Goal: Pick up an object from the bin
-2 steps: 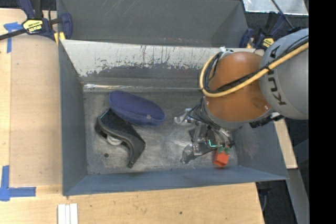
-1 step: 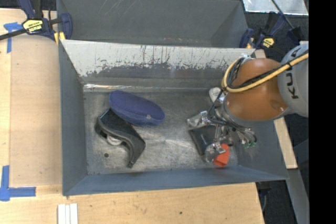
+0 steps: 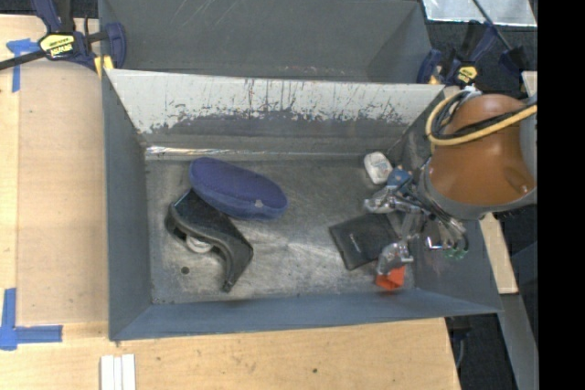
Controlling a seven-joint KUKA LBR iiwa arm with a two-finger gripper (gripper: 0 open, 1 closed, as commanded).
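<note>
camera view: the end effector (image 3: 398, 228) hangs low at the right end of the bin (image 3: 128, 224), under the arm's orange cover (image 3: 475, 162). its metal parts overlap each other from this angle, so i cannot tell whether it is set wide or narrow, and nothing can be seen held in it.

the thing nearest it is a black flat square piece (image 3: 358, 244). it lies on the bin floor just left of the end effector, with its right edge tucked under the metalwork. a small red piece (image 3: 390, 279) sits just beside the end effector on the near side, close to the near wall. a white lump (image 3: 377, 166) lies just on its far side.

well apart, in the left half, a blue oval thing (image 3: 238, 188) rests against a black curved thing (image 3: 212, 237).

the black square looks thin, light and fairly stiff, and it lies flat. that leaves little to close on from above, so an edge or a raised corner seems the likeliest hold, and it may slide on the metal floor. the red piece looks small, light and hard. it would probably be easier to pinch across its width, though the near wall crowds it.
</note>
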